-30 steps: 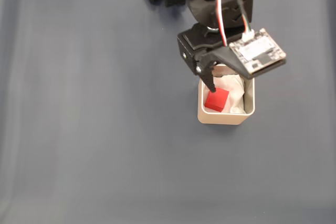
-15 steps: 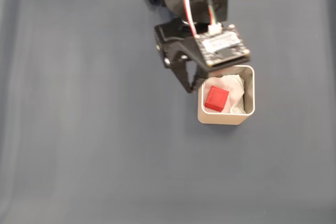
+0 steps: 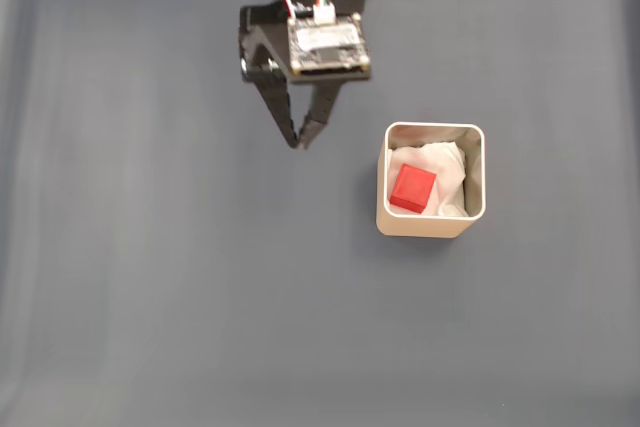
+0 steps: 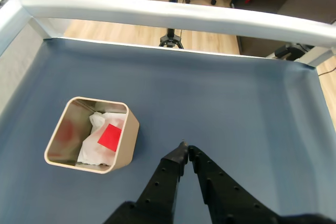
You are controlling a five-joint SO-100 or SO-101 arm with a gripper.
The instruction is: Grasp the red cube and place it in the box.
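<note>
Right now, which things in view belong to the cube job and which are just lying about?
Belonging to the job:
small red cube, lying inside the box
beige square box
black two-finger gripper, shut and empty

Just lying about:
crumpled white paper in the box
dark blue table cover

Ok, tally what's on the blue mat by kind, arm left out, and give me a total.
Red cube: 1, lying inside the box
Beige box: 1
Crumpled white paper lining the box: 1
Total: 3
</note>
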